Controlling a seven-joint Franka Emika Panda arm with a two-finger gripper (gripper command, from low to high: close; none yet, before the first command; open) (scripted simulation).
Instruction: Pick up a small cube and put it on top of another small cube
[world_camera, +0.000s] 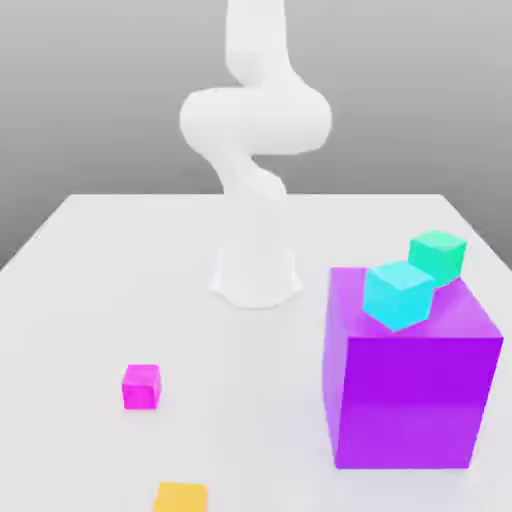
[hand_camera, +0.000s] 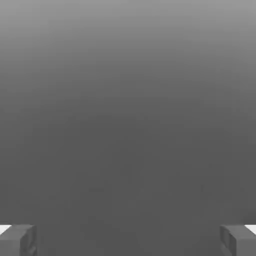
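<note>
The small magenta-pink cube (world_camera: 141, 386) rests on the white table (world_camera: 120, 280) toward the exterior view's left, near the front. The teal-green cube (world_camera: 438, 255) sits at the far right corner of the big purple block; I cannot tell whether it rests on the block or behind it. In the hand view my gripper (hand_camera: 128, 240) is open, its grey fingertips (hand_camera: 20, 239) standing far apart with nothing between them, facing a plain grey background. The arm's white body (world_camera: 255, 120) rises from its base at the table's middle.
The big purple block (world_camera: 410, 380) stands at the exterior view's right with a sky-cyan cube (world_camera: 398, 294) on top of it. A small orange-yellow cube (world_camera: 180, 497) lies at the front edge. The arm's base (world_camera: 256, 275) sits mid-table.
</note>
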